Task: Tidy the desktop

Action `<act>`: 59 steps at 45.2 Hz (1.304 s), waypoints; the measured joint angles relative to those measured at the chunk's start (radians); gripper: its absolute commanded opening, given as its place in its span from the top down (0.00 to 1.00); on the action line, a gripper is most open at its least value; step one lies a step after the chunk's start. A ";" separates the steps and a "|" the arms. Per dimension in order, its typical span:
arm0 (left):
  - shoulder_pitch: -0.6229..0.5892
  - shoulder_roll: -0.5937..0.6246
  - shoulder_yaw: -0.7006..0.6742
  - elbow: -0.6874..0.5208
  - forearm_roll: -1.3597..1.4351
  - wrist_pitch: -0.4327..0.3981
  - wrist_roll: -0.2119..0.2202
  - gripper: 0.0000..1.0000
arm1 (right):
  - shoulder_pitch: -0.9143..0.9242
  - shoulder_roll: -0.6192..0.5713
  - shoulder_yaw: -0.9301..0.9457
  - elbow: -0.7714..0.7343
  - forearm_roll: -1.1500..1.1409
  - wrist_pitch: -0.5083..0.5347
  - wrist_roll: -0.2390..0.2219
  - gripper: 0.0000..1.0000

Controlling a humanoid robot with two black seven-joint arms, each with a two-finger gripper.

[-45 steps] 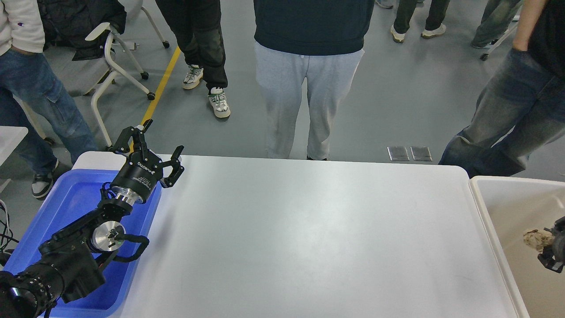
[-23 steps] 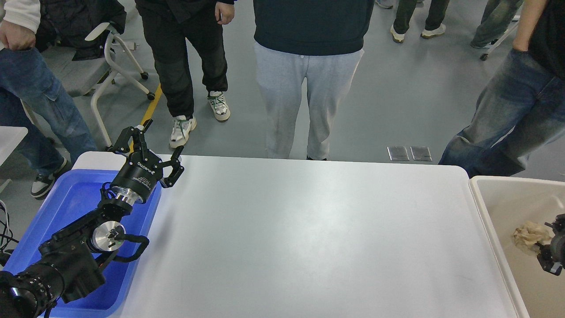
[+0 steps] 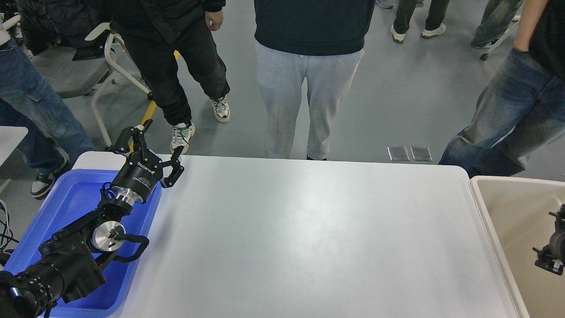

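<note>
A: The bench (image 3: 309, 229) stretches wide and white between the blue tray (image 3: 73, 198) on the left and the beige bin (image 3: 507, 212) on the right, and I see nothing lying on its top. So what could go wrong?

B: Mostly the arms themselves. The left claw (image 3: 152, 148) hangs above the tray's far corner with its fingers spread and nothing between them. If that arm swings inward low, I judge it could catch the tray's rim and shove the tray along the bench.

A: And the right claw (image 3: 551, 247)?

B: It sits over the bin at the frame's edge, mostly cut off. I cannot tell whether its fingers are spread or pressed together. Pulling back carelessly could knock the bin wall.

A: Anything else?

B: People (image 3: 309, 66) stand just beyond the far edge; a high, fast sweep could reach toward them.
</note>
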 measured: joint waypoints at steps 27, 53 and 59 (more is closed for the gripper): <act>0.000 0.000 0.000 0.000 0.000 0.000 0.000 0.00 | 0.019 -0.234 0.232 0.519 0.011 0.069 0.006 0.00; 0.000 0.000 0.000 0.000 0.000 0.000 0.000 0.00 | 0.022 -0.080 0.530 0.942 0.012 0.079 0.017 0.00; 0.000 0.000 0.000 0.000 0.000 0.000 0.000 0.00 | 0.020 0.036 0.568 0.958 0.010 0.080 0.020 0.00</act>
